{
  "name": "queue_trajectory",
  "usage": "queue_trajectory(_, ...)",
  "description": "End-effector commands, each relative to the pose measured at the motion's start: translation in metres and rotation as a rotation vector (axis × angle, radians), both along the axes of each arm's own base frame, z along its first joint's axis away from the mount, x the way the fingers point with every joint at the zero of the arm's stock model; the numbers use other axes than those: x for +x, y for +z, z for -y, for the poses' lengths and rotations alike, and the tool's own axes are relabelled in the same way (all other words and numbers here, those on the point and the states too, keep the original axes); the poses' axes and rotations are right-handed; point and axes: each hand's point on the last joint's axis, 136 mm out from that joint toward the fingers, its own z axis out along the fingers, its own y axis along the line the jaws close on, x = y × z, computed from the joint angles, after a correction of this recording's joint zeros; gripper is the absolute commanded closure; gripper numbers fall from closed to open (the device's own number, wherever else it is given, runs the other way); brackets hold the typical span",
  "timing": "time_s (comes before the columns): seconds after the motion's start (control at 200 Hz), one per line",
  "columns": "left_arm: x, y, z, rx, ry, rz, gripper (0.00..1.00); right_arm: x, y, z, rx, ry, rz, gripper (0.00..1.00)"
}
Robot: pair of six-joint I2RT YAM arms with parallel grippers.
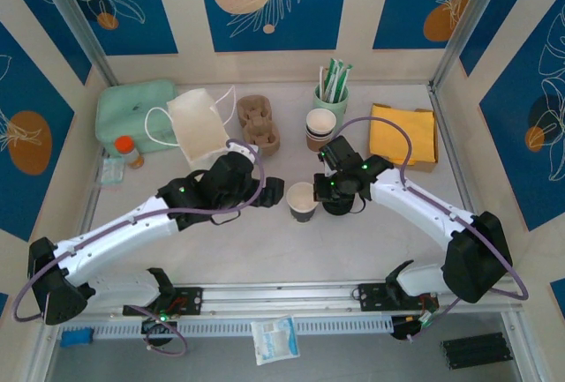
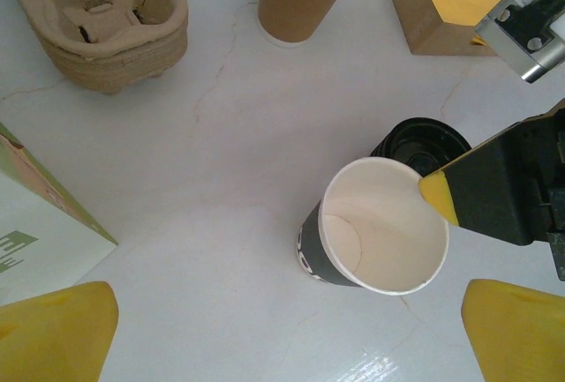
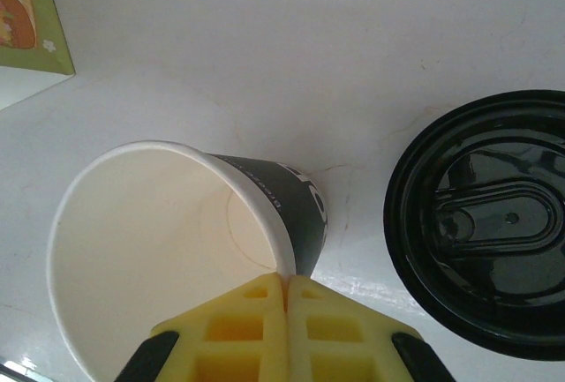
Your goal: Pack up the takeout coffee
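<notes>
Centrally on the bench point(image 1: 265, 250) stood the paper cup point(image 2: 380, 232), open-mouthed and lidless, its white inside bare and its outer wall dark. The right claw point(image 3: 287, 294) was pinched tight on the cup's rim at the 3 o'clock side in the top view, the rim caught between its two yellow fingers. That grip probably served to steady the light cup so it would not skate away when a lid was pressed on. Whether the cup sat flat or slightly tipped under the pinch, I could not tell.

Just beside it at 3 o'clock lay the black lids point(image 3: 481, 223), seemingly a short stack, close enough that one could reach the cup with little travel. The left claw point(image 2: 284, 320) hung at the cup's 9 o'clock, near but apart, its yellow fingers spread wide with nothing between them. I judged it was placed to fetch a lid or brace the cup.

Farther out, the pulp cup carrier point(image 1: 258, 123) sat at 11 o'clock, well apart, the likely seat for the finished coffee. The white paper bag point(image 1: 199, 126) stood at 10 o'clock, and the nested stack of lidless cups point(image 1: 320, 126) at about 12 o'clock.
</notes>
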Motion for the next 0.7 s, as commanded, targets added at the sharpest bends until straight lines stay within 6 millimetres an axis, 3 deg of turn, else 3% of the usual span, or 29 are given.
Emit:
queue_trajectory(0.0, -0.002, -0.003, 0.006, -0.011, -0.014, -0.01, 0.01, 0.001, -0.006, 0.002, -0.005, -0.021, -0.006, 0.97)
queue_trajectory(0.31, -0.001, -0.004, 0.009, -0.015, -0.017, -0.013, 0.01, -0.001, -0.004, 0.004, 0.0, -0.02, -0.002, 0.79)
queue_trajectory(0.48, -0.001, -0.004, 0.009, -0.012, -0.019, -0.013, 0.01, -0.002, 0.011, 0.005, 0.024, -0.021, 0.017, 0.69)
queue_trajectory(0.695, 0.0, -0.002, 0.01, -0.017, -0.02, -0.009, 0.0, 0.006, 0.034, 0.031, 0.043, -0.094, 0.06, 0.55)
